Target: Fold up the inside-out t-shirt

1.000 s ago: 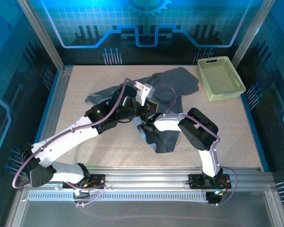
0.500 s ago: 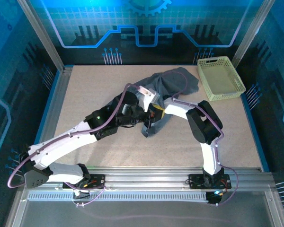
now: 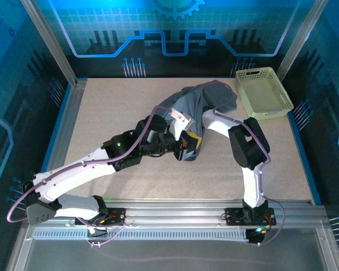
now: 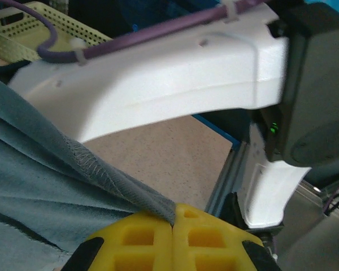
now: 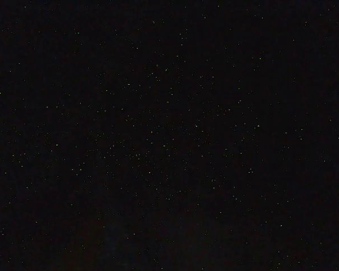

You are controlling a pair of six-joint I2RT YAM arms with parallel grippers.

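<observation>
Hem is what I hold: my left pincer (image 4: 174,220) is squeezed fully closed, its two yellow fingers (image 4: 130,244) pressed together with the stitched edge of the dark slate-grey fabric t-shirt (image 3: 206,100) nipped between them. Seen from above, that grip sits at the centre of the frame, at the lower-left end of the garment. From it the t-shirt runs as one bunched ridge toward the upper right, and its far end is heaped just beside the pale yellow-green plastic mesh basket (image 3: 266,114); whether the two touch I cannot tell. So the long axis is a diagonal across the speckled beige tabletop (image 3: 101,113), and the cloth left to spread lies beyond my left fingertips and also hangs under them. My right arm (image 3: 246,148) is the nearer one to that heap: its white forearm reaches up and left from the dark elbow and slips under the fabric. Whether my right pincer is open or has cloth in it I cannot tell. I judge the coming move turns on my right pincer gripping the cloth so the left can let go.
</observation>
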